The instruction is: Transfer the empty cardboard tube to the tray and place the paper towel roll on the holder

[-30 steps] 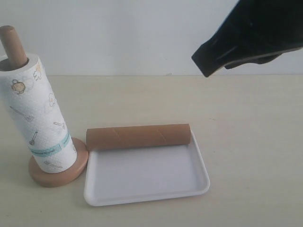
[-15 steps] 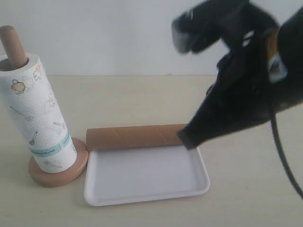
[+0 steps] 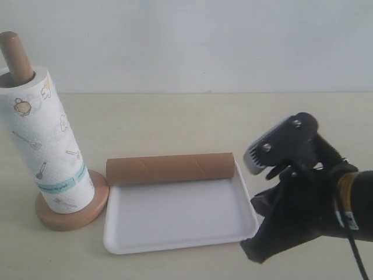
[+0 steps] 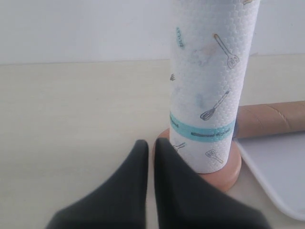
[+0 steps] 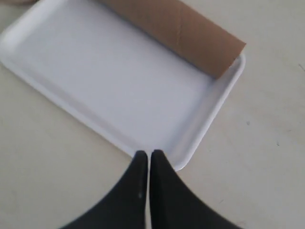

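Right arm has dropped since a second ago: from high at the upper right to lower down but still above the table, by the tray's near right corner. Nothing else has shifted.

Right end effector (image 3: 252,252): fingers pressed together, holding nothing; tips hover well above the table near that corner, as the right wrist view shows.

Left end effector (image 4: 147,143): fingers likewise together and holding nothing, well above the table (image 3: 175,116), tips short of the holder (image 3: 73,217) and higher than its base.

Cardboard tube (image 3: 170,168): lies lengthwise along the tray's far long edge; cannot tell whether it is inside the rim or on it. Its left end is just beside the holder base.

Paper towel roll (image 3: 49,146): upright on the holder, pole top poking out above it, teal band low.
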### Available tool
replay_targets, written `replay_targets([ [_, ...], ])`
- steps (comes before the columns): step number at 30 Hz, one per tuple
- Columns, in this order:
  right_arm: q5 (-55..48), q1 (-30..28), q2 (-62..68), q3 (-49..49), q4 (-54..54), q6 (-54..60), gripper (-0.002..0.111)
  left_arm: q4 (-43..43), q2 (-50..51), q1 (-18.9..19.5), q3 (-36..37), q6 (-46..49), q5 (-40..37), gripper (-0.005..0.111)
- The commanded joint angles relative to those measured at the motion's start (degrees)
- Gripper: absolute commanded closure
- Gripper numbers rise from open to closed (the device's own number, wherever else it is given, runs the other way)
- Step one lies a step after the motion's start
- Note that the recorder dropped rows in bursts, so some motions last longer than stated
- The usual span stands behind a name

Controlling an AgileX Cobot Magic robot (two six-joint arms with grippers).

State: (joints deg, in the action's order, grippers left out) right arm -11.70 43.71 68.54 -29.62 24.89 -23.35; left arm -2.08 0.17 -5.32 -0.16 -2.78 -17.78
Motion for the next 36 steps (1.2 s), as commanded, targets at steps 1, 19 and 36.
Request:
replay_targets([
  [1,7.7,-6.4,-5.1,4.5,-0.3,-6.5,0.107,-0.3,-0.2,0.2,0.2,0.4,0.0,0.103],
  [19,24.1,-29.8,-46.9,29.4,-0.3,-11.8,0.107,-0.3,-0.2,0.2,0.2,0.4,0.0,0.103],
  [36,24.3,-32.9,-62.0,29.6,-0.7,-22.4,0.107,-0.3,-0.2,0.2,0.2,0.4,0.0,0.103],
])
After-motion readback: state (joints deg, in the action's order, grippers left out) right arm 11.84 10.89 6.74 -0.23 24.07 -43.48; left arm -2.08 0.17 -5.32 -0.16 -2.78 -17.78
